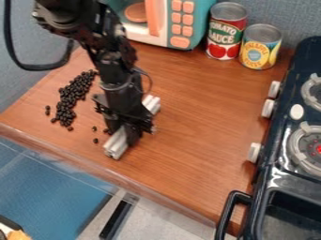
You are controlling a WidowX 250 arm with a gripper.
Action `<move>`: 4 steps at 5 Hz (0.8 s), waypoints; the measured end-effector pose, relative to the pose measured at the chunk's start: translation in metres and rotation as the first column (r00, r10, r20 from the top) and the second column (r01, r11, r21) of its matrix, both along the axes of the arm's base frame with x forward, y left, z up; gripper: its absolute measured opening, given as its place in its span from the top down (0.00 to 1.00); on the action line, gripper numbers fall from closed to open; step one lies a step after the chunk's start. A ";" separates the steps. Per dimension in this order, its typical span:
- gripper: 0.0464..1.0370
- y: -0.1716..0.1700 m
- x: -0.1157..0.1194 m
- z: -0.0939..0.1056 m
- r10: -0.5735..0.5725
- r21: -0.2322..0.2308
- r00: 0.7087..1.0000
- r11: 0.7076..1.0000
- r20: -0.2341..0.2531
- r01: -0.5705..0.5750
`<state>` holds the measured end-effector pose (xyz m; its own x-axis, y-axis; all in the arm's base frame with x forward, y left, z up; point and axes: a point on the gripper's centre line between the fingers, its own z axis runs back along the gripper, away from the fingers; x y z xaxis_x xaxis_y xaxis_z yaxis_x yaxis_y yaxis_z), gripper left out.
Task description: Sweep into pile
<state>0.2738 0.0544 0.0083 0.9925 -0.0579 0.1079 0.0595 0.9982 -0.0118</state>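
Apparently the black fingers [130, 133] are gripping a pale bar [117, 145] around its middle, leaving both ends projecting so that its long side is serving as a broad pusher. It is lying slantwise, low over the bench [201, 126]; whether it is touching the wood, I cannot tell. Black beans [71, 101] are forming a long, loose band beside it, running roughly the same way, so the bar is probably facing them for a sideways sweep. A few stray beans [95, 134] are sitting between bar and band, likely needing gathering first. The tomato can [226, 31], pineapple can [260, 47] and toy stove [276, 173] are standing well apart from the beans, leaving sweeping room. A hasty push could be scattering beans past the bar's ends.
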 end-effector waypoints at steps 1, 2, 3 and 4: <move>0.65 0.018 -0.002 0.000 0.010 0.016 1.000 1.000 -0.006 -0.010; 0.65 0.026 -0.004 -0.002 -0.010 0.047 1.000 0.999 -0.014 0.011; 0.65 0.035 -0.006 -0.003 -0.035 0.094 0.999 0.995 -0.020 0.037; 0.65 0.049 -0.005 -0.003 -0.028 0.129 0.999 0.991 -0.027 0.031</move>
<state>0.2688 0.1038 0.0050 0.9924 -0.0989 0.0728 0.0901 0.9892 0.1156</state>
